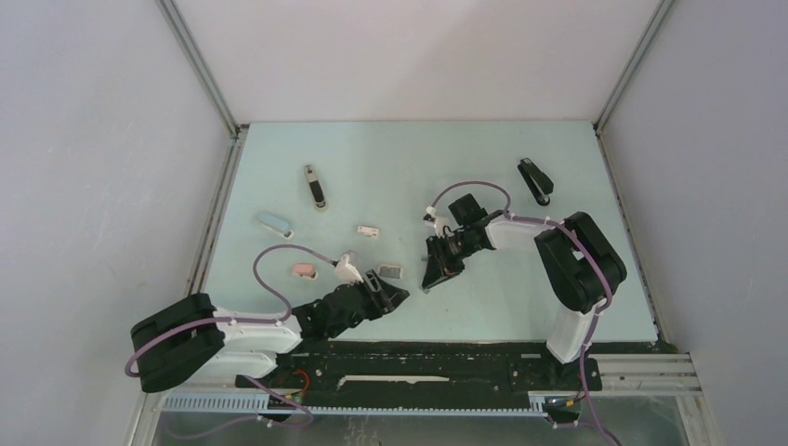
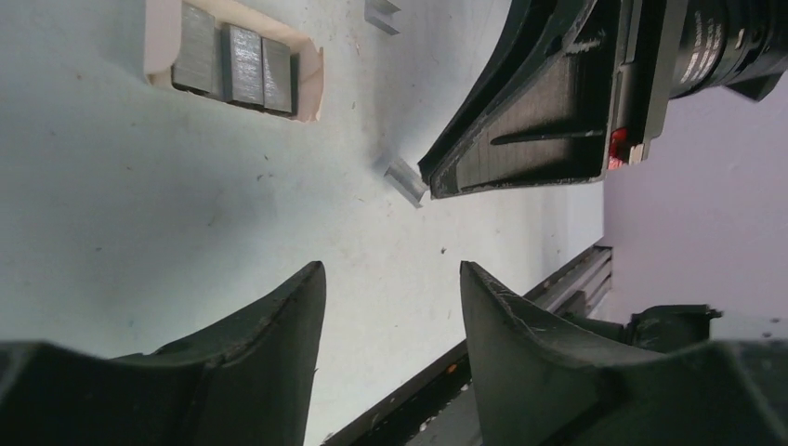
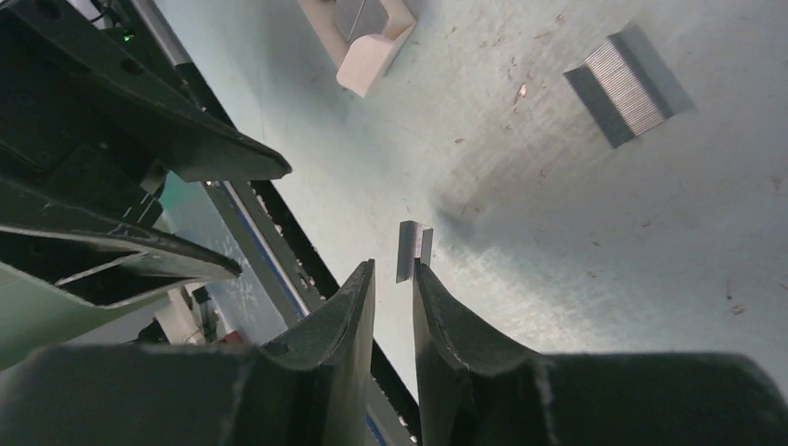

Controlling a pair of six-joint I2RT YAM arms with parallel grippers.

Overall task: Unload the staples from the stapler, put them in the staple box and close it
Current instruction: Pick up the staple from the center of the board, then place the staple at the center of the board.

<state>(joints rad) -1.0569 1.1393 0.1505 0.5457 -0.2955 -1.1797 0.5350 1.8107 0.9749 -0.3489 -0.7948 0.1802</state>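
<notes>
The stapler (image 1: 316, 186), black with a silver top arm, lies at the back left of the table, far from both grippers. A short strip of staples (image 3: 412, 249) lies on the table just past my right gripper's (image 3: 393, 268) fingertips and touches one of them. The jaws stand a narrow gap apart with nothing between them. In the left wrist view the same strip (image 2: 406, 178) sits at the right finger's tip (image 2: 437, 177). My left gripper (image 2: 390, 269) is open and empty over bare table, close beside the right gripper (image 1: 429, 284).
A wider block of staples (image 3: 624, 85) lies near the right gripper. A small white box (image 2: 232, 65) holds grey staple blocks. A second, all-black stapler (image 1: 535, 180) lies at the back right. Small light blue (image 1: 274, 223) and pink (image 1: 304, 270) items lie left. The table's near rail (image 1: 418, 358) is close.
</notes>
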